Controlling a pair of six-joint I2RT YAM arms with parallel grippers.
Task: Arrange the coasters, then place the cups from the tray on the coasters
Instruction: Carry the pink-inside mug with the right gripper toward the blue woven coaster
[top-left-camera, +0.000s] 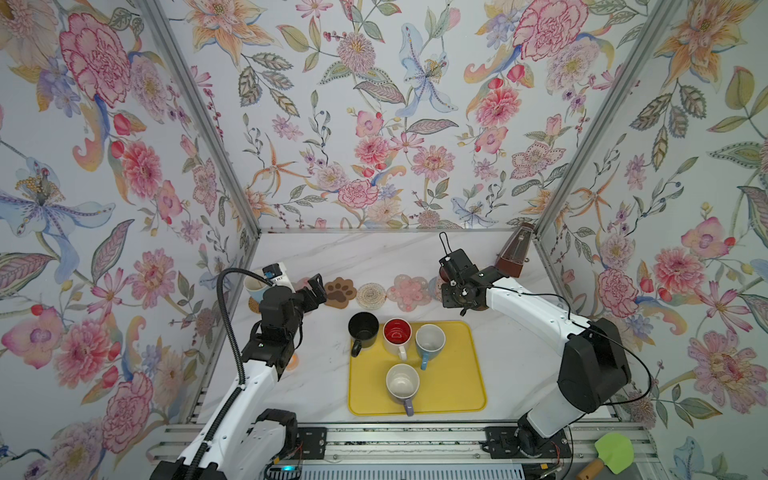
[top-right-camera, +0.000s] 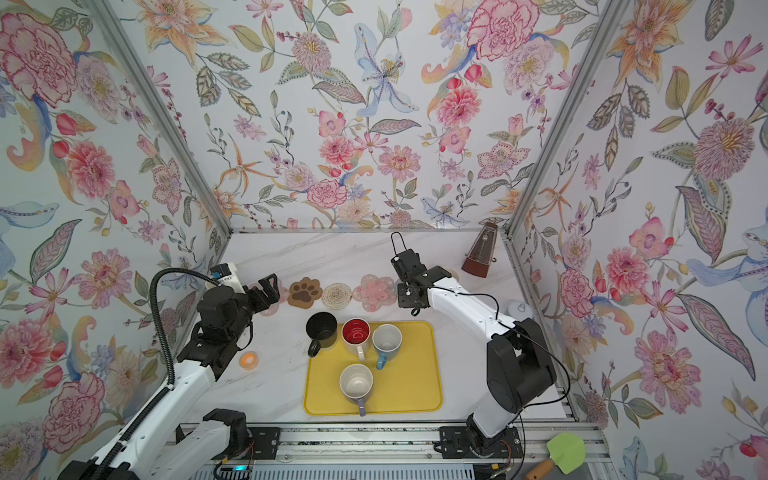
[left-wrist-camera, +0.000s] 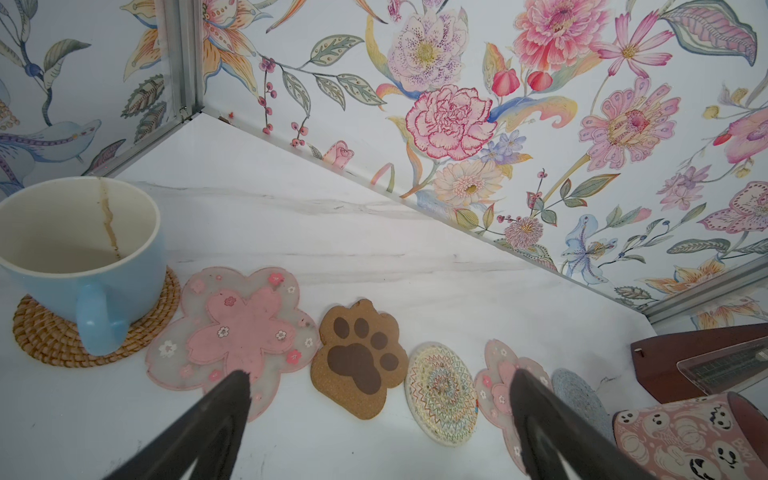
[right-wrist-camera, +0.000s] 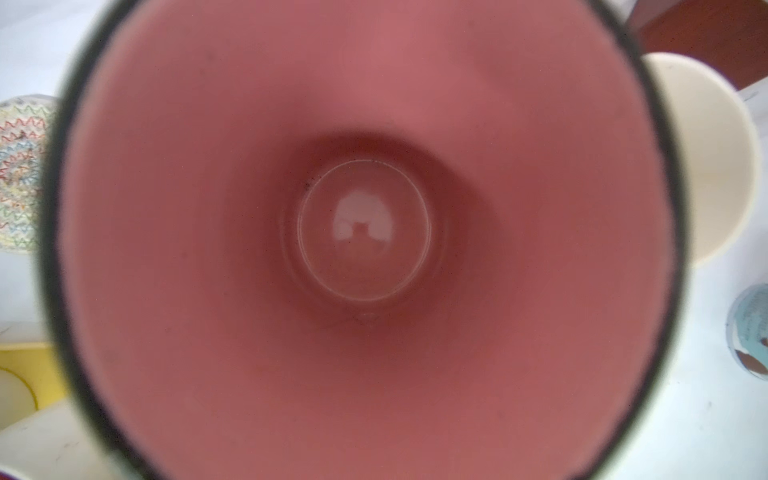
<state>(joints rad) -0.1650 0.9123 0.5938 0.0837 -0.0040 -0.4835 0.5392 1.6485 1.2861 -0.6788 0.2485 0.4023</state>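
Coasters are lying in a row just beyond the large yellow plastic tray (top-left-camera: 457, 374): we are seeing a translucent pink flower coaster (left-wrist-camera: 241, 328), a brown paw-shaped coaster (top-left-camera: 340, 292), a cream woven round coaster (top-left-camera: 371, 296) and a second pink flower coaster (top-left-camera: 409, 292). A black mug (top-left-camera: 363, 328) is standing at the tray's far-left corner; a red-lined white mug (top-left-camera: 397, 334), a blue-handled mug (top-left-camera: 430, 340) and a purple-handled mug (top-left-camera: 402, 384) are standing on it. Past that corner the left gripper (top-left-camera: 314, 293) is hovering spread wide, empty. Past the tray's far-right corner the right gripper (top-left-camera: 455, 293) is holding its fingers outside a tall pink mug (right-wrist-camera: 365, 228); its wrist is blocking our overhead sight of any grip. A brown wooden metronome (top-left-camera: 513, 253) is standing behind. A white marbled tabletop (top-left-camera: 316, 395) is carrying everything; floral-papered walls (top-left-camera: 374, 124) are enclosing it.
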